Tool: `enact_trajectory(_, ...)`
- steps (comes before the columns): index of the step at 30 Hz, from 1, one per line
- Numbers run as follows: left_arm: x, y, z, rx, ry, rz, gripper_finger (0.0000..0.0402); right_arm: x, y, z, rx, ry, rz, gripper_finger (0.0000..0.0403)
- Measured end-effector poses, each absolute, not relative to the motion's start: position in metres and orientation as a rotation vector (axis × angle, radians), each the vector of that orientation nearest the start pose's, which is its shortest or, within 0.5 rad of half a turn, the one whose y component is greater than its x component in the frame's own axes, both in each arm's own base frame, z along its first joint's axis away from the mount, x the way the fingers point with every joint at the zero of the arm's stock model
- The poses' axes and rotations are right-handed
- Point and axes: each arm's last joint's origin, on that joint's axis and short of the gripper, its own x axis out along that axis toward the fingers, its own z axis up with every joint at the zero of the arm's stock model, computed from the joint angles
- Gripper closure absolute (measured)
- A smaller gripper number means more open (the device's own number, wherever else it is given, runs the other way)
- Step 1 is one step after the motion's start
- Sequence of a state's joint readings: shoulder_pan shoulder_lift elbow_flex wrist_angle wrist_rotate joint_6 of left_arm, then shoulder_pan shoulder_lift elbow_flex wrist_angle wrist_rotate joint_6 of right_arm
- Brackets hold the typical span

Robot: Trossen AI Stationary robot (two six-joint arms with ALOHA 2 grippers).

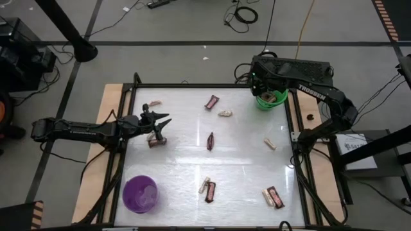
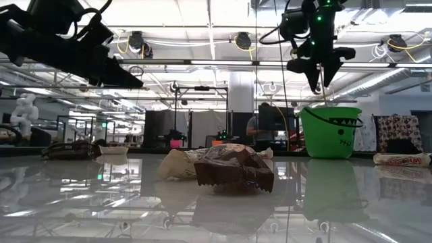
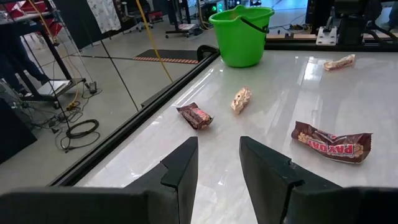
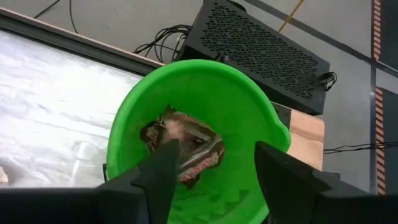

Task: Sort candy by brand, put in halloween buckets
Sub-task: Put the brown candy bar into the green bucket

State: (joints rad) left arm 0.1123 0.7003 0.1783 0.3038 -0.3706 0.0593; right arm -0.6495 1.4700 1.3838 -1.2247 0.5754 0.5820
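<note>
Right gripper (image 4: 211, 165) gapes empty over green bucket (image 4: 249, 106); we judge candy (image 3: 332, 142) light, crinkly, best pinched mid-wrapper

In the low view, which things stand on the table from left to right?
Dark candy bar at far left → pale wrapper → dark red-brown candy bar → green bucket → pale candy bar at the right edge.
</note>
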Motion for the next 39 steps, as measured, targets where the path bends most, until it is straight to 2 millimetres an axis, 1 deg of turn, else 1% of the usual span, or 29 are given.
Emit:
enact_trajectory(5, 0.151, 0.028, 0.183, 0.086, 0.233, 0.474, 0.0274, 0.205, -0.174, 0.316, 0.474, 1.023, -1.392, 0.0165)
enact_trajectory(8, 0.151, 0.028, 0.183, 0.086, 0.233, 0.474, 0.0274, 0.216, -0.171, 0.317, 0.518, 0.988, -1.267, 0.0152)
enact_trajectory(11, 0.151, 0.028, 0.183, 0.086, 0.233, 0.474, 0.0274, 0.235, -0.164, 0.320, 0.586, 0.902, -1.059, 0.0149)
enact_trajectory(13, 0.151, 0.028, 0.183, 0.086, 0.232, 0.475, 0.0274, 0.249, -0.156, 0.324, 0.600, 0.824, -0.941, 0.0149)
enact_trajectory(16, 0.151, 0.028, 0.183, 0.086, 0.233, 0.474, 0.0274, 0.272, -0.140, 0.331, 0.538, 0.708, -0.814, 0.0149)
enact_trajectory(18, 0.151, 0.028, 0.183, 0.086, 0.233, 0.474, 0.0274, 0.290, -0.128, 0.332, 0.477, 0.654, -0.735, 0.0149)
enact_trajectory(21, 0.151, 0.028, 0.183, 0.086, 0.232, 0.475, 0.0274, 0.318, -0.112, 0.323, 0.387, 0.636, -0.631, 0.0149)
enact_trajectory(23, 0.151, 0.028, 0.183, 0.086, 0.232, 0.475, 0.0274, 0.340, -0.102, 0.309, 0.331, 0.636, -0.570, 0.0149)
enact_trajectory(25, 0.151, 0.028, 0.183, 0.090, 0.233, 0.474, 0.0274, 0.363, -0.093, 0.289, 0.272, 0.646, -0.514, 0.0149)
enact_trajectory(28, 0.151, 0.028, 0.183, 0.116, 0.239, 0.486, 0.0274, 0.400, -0.077, 0.250, 0.194, 0.644, -0.399, 0.0149)
enact_trajectory(32, 0.150, 0.030, 0.185, 0.125, 0.223, 0.547, 0.0274, 0.445, -0.050, 0.196, 0.105, 0.549, -0.155, 0.0149)
enact_trajectory(34, 0.149, 0.031, 0.185, 0.146, 0.228, 0.588, 0.0274, 0.462, -0.039, 0.169, 0.050, 0.479, -0.109, 0.0149)
enact_trajectory(36, 0.148, 0.032, 0.185, 0.159, 0.236, 0.657, 0.0274, 0.474, -0.033, 0.146, 0.023, 0.390, -0.090, 0.0149)
enact_trajectory(39, 0.145, 0.035, 0.185, 0.175, 0.256, 0.788, 0.0274, 0.491, -0.031, 0.121, 0.018, 0.282, -0.084, 0.0149)
